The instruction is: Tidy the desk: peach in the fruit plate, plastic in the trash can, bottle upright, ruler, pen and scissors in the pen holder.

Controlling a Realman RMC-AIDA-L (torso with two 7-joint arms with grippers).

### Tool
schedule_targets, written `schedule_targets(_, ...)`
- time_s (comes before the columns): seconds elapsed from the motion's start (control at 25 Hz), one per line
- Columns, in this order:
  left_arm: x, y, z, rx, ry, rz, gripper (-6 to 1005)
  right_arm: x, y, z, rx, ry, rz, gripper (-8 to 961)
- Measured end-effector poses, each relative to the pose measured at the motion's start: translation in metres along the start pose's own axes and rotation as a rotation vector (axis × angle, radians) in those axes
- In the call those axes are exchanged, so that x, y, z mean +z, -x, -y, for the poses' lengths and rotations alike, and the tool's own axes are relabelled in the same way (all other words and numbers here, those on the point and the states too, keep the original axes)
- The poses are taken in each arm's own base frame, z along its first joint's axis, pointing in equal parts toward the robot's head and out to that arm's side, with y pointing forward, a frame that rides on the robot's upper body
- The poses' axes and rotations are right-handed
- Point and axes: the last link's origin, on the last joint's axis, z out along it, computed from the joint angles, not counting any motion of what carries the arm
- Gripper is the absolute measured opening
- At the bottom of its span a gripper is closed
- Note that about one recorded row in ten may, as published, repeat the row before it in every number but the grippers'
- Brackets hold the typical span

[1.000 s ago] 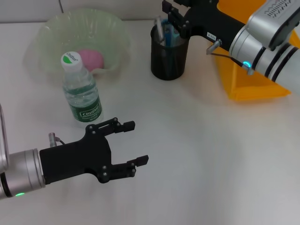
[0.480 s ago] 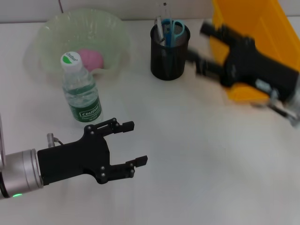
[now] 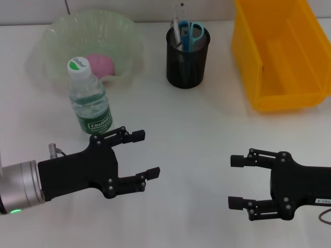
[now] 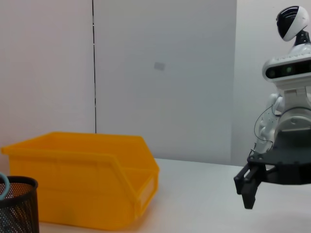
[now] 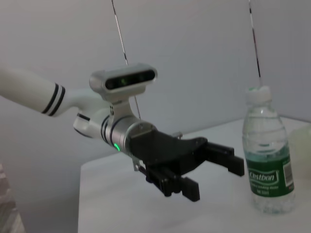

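From the head view we see the white tabletop (image 3: 207, 134) with everything set in place. The peach (image 3: 99, 64) lies in the pale green fruit plate (image 3: 51, 36) at the far left. Just in front of the plate the bottle (image 3: 89, 101) stands upright with its cap on. The black mesh pen holder (image 3: 187, 57) stands farther right, with the blue-handled scissors (image 3: 193, 30) and what we take to be the pen (image 3: 176, 31) and a clear ruler (image 3: 181, 9) sticking out of it. The yellow trash can (image 3: 279, 51) sits at the far right; we see no plastic in the part of it that shows. The left claw (image 3: 142, 155) hovers low over the tabletop near the bottle, its fingers spread wide and holding nothing. The right claw (image 3: 235, 182) hovers at the near right, also spread wide and holding nothing; the two claws face each other, well apart.

From the left wrist view we see the trash can (image 4: 82, 179) beside the rim of the pen holder (image 4: 17, 206), and farther off the right claw (image 4: 245, 187), with nothing in it.

From the right wrist view we see the left claw (image 5: 218, 174), fingers apart and bare, with the bottle (image 5: 268, 160) upright just beside it.
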Motion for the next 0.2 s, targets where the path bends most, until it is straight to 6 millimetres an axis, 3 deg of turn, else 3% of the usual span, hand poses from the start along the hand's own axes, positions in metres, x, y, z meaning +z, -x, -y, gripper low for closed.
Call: schedule_targets(0.2,-0.0002,0.0000,0.0003,-0.004,0.006,0.007,797,0.0030,-0.0014,0.0005,0.006,-0.008,-0.008,837)
